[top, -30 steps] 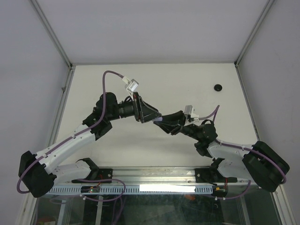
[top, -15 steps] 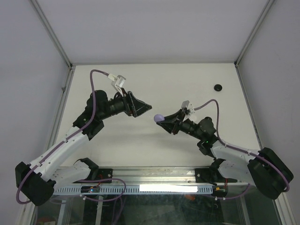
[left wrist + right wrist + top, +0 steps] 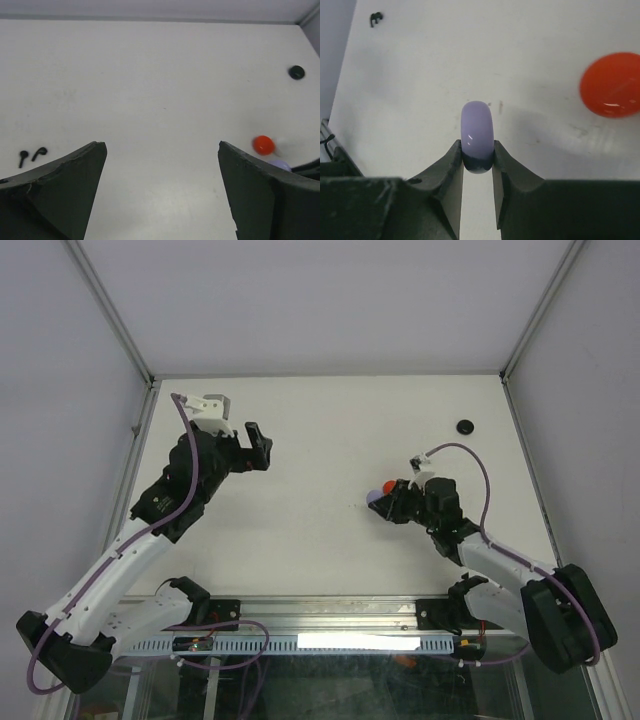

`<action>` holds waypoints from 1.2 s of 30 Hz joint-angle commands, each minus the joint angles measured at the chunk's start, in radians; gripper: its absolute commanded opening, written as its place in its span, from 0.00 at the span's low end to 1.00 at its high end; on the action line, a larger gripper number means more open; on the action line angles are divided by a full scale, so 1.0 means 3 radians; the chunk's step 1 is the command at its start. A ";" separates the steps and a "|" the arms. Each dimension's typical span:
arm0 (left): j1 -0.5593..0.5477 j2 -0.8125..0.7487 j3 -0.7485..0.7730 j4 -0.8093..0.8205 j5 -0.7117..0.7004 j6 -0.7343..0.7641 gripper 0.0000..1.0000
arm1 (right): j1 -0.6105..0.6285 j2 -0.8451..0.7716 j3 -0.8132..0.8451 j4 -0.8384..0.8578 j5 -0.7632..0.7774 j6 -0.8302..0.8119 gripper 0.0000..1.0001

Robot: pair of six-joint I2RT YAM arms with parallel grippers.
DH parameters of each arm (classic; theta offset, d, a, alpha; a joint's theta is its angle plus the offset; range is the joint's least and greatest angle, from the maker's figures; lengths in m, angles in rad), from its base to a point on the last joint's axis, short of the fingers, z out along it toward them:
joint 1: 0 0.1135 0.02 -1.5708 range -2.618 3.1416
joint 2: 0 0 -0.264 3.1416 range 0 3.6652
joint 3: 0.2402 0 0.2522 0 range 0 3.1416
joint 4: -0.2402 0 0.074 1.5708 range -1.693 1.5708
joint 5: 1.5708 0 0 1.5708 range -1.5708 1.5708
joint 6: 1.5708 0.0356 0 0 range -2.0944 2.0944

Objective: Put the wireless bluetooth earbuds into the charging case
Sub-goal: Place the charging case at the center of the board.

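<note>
**Spotter A:** Your left arm rises from its base at the near-left corner and runs up the left side of the table. Its elbow is bent and its wrist is turned in toward the middle.

**Spotter B:** The claw on it, your left gripper, is spread wide. In its wrist view the two fingers sit at the lower corners with bare tabletop between them. It holds nothing and touches nothing.

**Spotter A:** Your right arm lies low from the near-right corner, forearm angled inward, wrist pointing left toward the centre.

**Spotter B:** Your right gripper is clamped on the lavender round piece. The piece stands on edge between the fingertips, with its darker lower rim seated in the pinch. It is held clear of the table.

**Spotter A:** Just beside that claw, the red round piece lies flat on the table, clear of the fingers.

**Spotter B:** Two small black earbuds with short stems lie side by side on the table. They are close to your left claw's left finger and well apart from the right claw.

**Spotter A:** Farthest out, the black round piece sits alone toward the far right of the table, away from both claws.
</note>
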 commanded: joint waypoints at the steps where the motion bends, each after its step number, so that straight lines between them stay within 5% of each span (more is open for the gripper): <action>1: 0.0010 -0.0081 -0.0097 0.0033 -0.0937 0.0327 0.99 | -0.0320 0.0087 0.0145 -0.0468 0.0164 0.0250 0.00; 9: 0.0123 -0.0071 -0.0393 0.0111 -0.1189 0.0314 0.99 | -0.0663 0.0636 0.0275 -0.0537 0.0004 0.0350 0.01; 21: 0.0489 -0.0186 -0.0503 0.0111 -0.0787 0.0236 0.99 | -0.0795 0.0442 0.0693 -0.1544 0.0514 0.0012 0.60; 29: 0.0697 -0.0269 -0.0517 0.0104 -0.0548 0.0146 0.99 | -0.0793 0.0365 0.1364 -0.2372 0.0752 -0.0400 0.71; 36: 0.0806 -0.0278 -0.0504 0.0051 -0.0475 0.0071 0.99 | -0.0888 0.0642 0.1908 -0.2250 0.1388 -0.0860 0.79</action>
